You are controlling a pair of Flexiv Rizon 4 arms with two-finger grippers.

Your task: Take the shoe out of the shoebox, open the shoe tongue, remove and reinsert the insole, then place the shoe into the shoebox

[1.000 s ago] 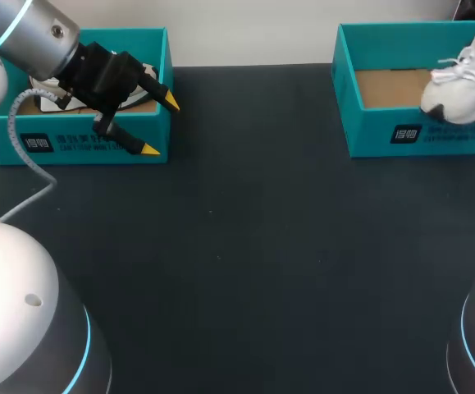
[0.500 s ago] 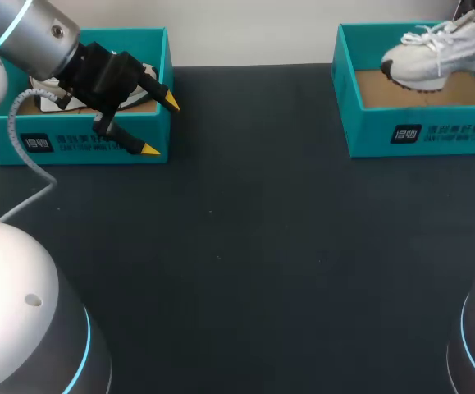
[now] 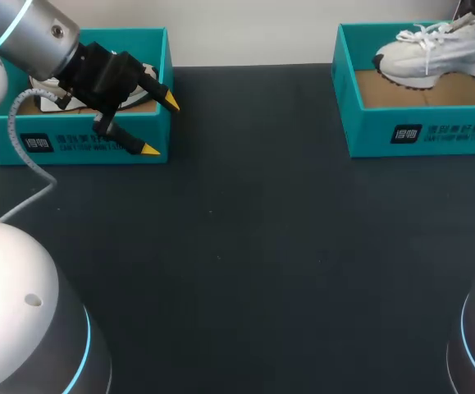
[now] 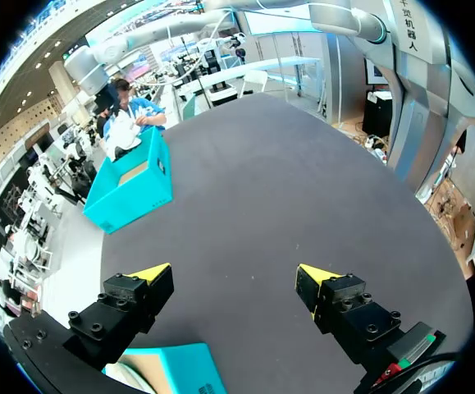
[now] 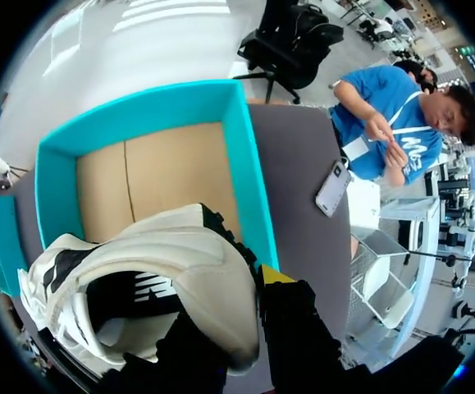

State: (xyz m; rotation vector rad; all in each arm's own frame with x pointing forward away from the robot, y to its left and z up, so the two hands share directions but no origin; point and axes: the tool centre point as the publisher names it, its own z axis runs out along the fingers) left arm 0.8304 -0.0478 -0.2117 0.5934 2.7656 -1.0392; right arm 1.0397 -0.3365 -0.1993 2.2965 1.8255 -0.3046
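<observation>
Shoeboxes: two, teal. One white sneaker [image 3: 430, 57] hangs over the right shoebox [image 3: 422, 131], right jaws clamped on its heel. Left arm [image 3: 40, 37] slants over the left shoebox [image 3: 89, 144], jaws wide apart, empty.

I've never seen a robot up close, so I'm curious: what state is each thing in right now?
right shoebox: open, no lid.
left shoebox: open, no lid.
white shoe: held above right shoebox.
left gripper: open, empty.
right gripper: shut on white shoe's heel.
</observation>
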